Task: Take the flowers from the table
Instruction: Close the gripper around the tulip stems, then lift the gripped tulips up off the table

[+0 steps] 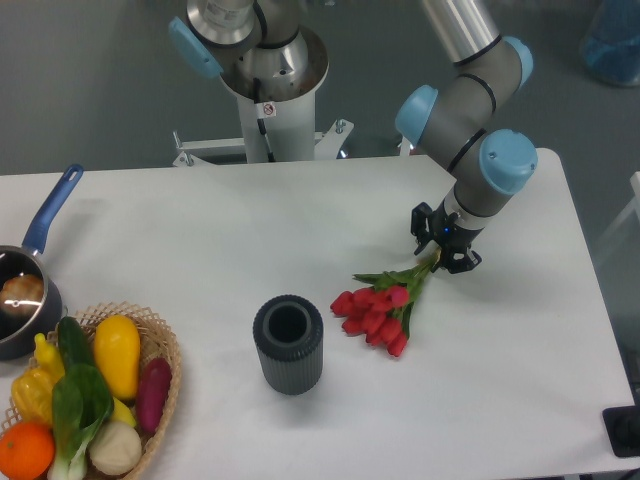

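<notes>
The flowers (378, 312) are lying on the table (200, 230), right of centre, with the red heads bunched toward the lower left and the green stems running up and to the right. The leaves are spreading out just above the heads. The stem ends are reaching into the gripper (444, 256), which is sitting at the upper right tip of the bunch, low over the tabletop. The dark fingers are standing either side of the stems and appear to be closing on them, but the jaws are small and dark here, so how tightly they are pressing cannot be told. The heads look to be resting on the table surface.

The arm (470, 110) is coming down from the top of the picture, its grey links and blue joint caps bending toward the gripper. Its base (265, 70) is standing on a white post at the far edge of the table.

Left of the flowers, and apart from them, a dark grey ribbed cup (288, 344) is standing upright with its mouth open.

Well away at the lower left corner, a wicker basket (160, 335) is holding vegetables and fruit in yellow, green, purple, orange and white. Just above it, at the left edge, a pan (25, 290) with a blue handle is sitting, with something pale brown inside.
</notes>
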`<action>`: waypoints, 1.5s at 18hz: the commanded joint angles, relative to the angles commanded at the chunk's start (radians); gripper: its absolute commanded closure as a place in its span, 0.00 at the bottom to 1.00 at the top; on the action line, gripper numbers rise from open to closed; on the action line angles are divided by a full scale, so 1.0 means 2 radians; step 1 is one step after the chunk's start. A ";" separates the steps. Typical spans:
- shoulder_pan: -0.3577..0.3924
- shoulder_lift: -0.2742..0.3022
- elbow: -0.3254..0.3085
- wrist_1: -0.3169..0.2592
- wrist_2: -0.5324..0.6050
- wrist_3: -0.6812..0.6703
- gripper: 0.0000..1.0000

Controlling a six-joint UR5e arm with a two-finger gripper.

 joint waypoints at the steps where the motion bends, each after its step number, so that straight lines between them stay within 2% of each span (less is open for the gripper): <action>1: 0.001 0.000 0.001 0.000 0.000 0.001 0.66; 8: 0.002 0.000 0.005 0.000 -0.001 -0.001 0.66; 10: 0.002 0.001 0.006 0.000 -0.001 -0.003 0.69; 11: 0.002 0.002 0.006 0.000 -0.001 -0.005 0.76; 16: 0.001 0.002 0.006 0.000 -0.001 -0.005 0.82; 24: 0.002 0.005 0.007 0.001 -0.003 -0.005 0.82; 27: 0.002 0.011 0.026 -0.003 -0.004 -0.005 0.82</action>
